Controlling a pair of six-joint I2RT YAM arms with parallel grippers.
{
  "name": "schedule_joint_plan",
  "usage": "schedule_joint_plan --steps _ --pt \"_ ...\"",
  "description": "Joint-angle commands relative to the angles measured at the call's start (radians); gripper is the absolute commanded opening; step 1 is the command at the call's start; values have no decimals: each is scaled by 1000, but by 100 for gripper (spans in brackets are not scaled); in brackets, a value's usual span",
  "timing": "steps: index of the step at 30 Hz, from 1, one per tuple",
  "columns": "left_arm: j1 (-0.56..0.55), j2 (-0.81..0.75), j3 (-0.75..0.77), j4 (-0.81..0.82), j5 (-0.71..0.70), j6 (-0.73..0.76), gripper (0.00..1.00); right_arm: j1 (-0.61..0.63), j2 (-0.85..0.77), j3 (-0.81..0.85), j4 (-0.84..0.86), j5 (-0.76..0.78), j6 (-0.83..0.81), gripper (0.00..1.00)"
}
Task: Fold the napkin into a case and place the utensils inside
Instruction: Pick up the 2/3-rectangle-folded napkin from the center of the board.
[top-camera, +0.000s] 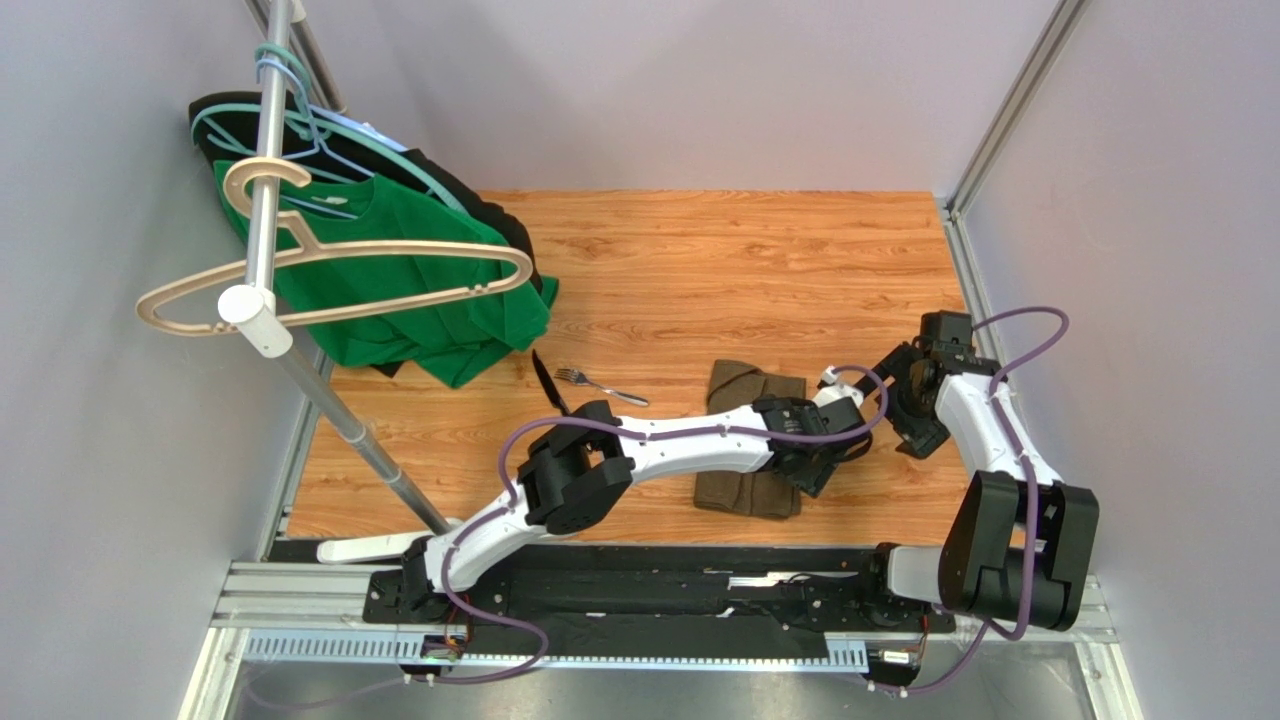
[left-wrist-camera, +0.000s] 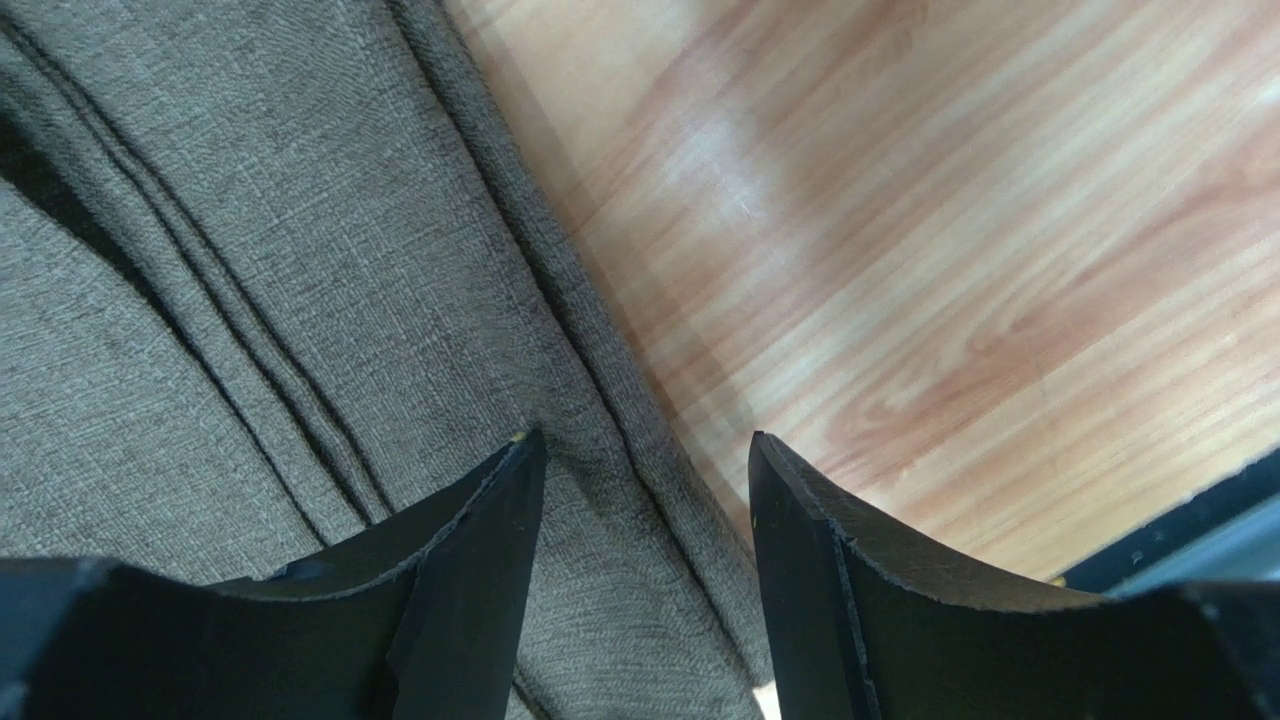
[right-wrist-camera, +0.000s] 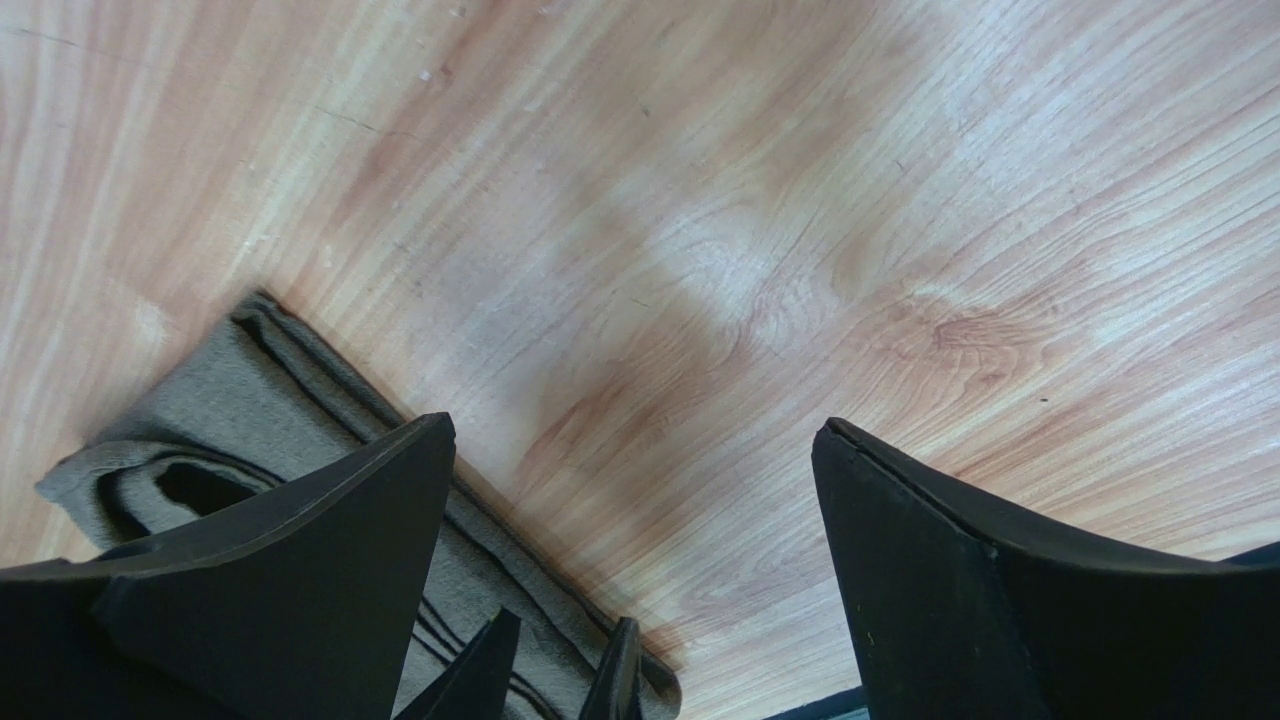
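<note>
Stretching rightward, the left arm (top-camera: 706, 435) holds parted fingers (left-wrist-camera: 466, 555) over the napkin (left-wrist-camera: 226, 300).

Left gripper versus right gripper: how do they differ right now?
The left gripper is above the napkin, at its folded edge; the right gripper is above the wood of the table, beside the napkin. The right gripper's jaws stand wider apart than the left gripper's. Both are open with nothing held, pointing down at the table.
</note>
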Motion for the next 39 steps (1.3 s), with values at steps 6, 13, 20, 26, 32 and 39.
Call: schedule_joint_plan --steps 6,13,20,26,32,39 --pt "-23 50 28 -94 -162 -43 56 -2 24 -35 77 -20 19 94" --pt "-23 59 -29 -39 -159 -3 39 34 48 -45 123 -61 21 93" --pt "9 -39 -126 43 -24 69 0 43 166 -64 253 -353 -67 90" --pt "58 -189 -282 159 118 89 0 51 179 -107 382 -519 -98 88" --pt "102 -284 -391 244 230 66 0 78 151 -159 421 -547 -98 87" --pt "117 -329 -427 279 280 43 0 126 204 -202 499 -566 -58 81"
